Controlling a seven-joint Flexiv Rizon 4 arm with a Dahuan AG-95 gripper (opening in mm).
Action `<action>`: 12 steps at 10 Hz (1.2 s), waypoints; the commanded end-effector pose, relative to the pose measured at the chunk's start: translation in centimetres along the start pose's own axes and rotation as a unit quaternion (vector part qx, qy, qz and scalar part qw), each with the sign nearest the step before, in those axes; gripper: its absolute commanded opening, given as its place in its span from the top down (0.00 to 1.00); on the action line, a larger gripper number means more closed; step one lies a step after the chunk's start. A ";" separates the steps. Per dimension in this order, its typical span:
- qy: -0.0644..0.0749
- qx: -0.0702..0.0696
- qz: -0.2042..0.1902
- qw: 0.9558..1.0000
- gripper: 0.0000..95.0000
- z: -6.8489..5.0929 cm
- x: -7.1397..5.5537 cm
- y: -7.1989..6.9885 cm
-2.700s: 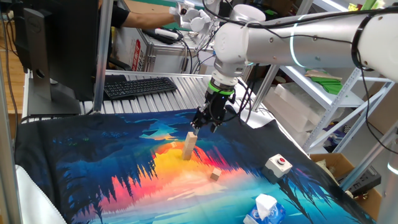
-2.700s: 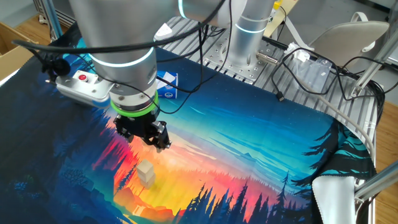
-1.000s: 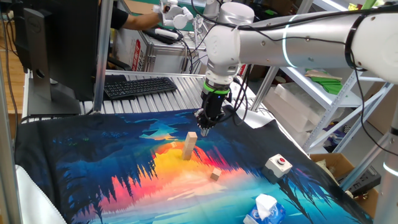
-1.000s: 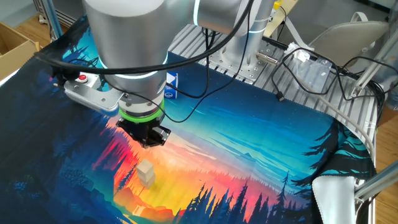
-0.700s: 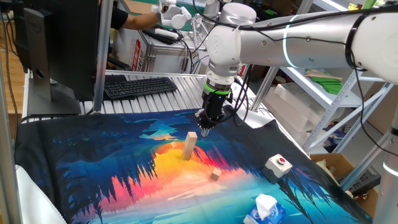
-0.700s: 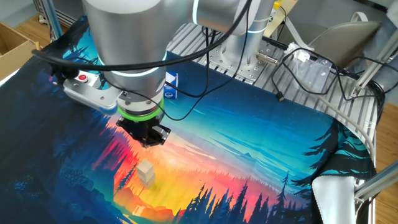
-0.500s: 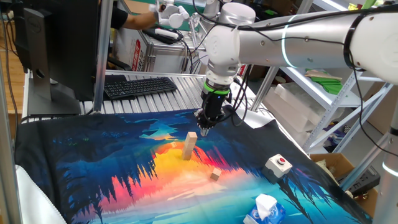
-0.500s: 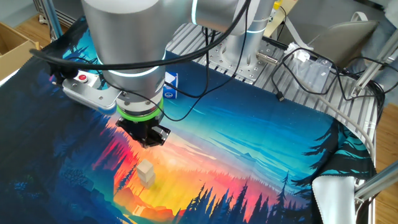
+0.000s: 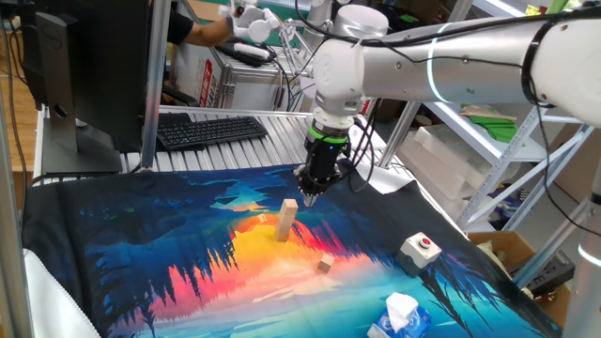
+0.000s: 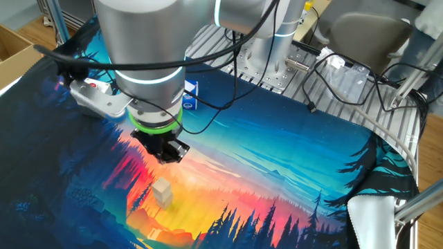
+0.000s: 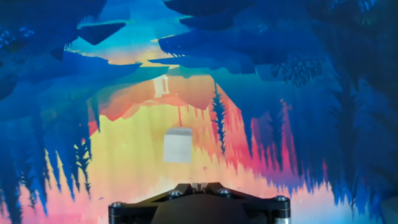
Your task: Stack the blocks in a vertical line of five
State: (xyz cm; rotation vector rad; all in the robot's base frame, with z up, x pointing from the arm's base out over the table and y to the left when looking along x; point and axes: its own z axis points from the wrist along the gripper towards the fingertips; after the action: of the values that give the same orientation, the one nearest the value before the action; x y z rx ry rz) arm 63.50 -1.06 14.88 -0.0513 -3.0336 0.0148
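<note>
The gripper (image 9: 310, 188) hung pointing straight down over the painted mat (image 9: 141, 244), fingers clenched together with nothing between them. Just below it and a little toward the near edge of the mat in the one fixed view stood the stack (image 9: 286, 221), a slim upright column of pale wooden blocks; how many it held I couldn't tell. In the hand view its square top face (image 11: 177, 146) sat just ahead of the fingertips. In the fixed view, nearer than the column and to its right, a single loose block (image 9: 325, 265) lay on the mat, well apart from the hand. Past that sat a white box with a red button (image 9: 421, 248). Those cubes looked light, hard and smooth-sided, so the best hold would be square across two opposite flat faces, gently, since a nudge could topple that column.
</note>
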 end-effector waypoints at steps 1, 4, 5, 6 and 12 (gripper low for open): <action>0.009 -0.010 0.009 1.000 1.00 0.0 -0.1 0.0; 0.008 -0.005 0.017 1.000 1.00 0.0 -0.1 0.0; 0.009 -0.001 0.020 1.000 1.00 0.0 -0.1 0.0; 0.009 0.002 0.019 1.000 1.00 0.0 -0.1 0.0; 0.008 0.017 -0.010 1.000 0.40 0.0 -0.1 0.0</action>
State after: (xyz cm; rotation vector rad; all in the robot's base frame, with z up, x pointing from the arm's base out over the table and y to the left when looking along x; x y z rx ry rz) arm 63.49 -1.07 14.86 -0.0155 -3.0193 0.0646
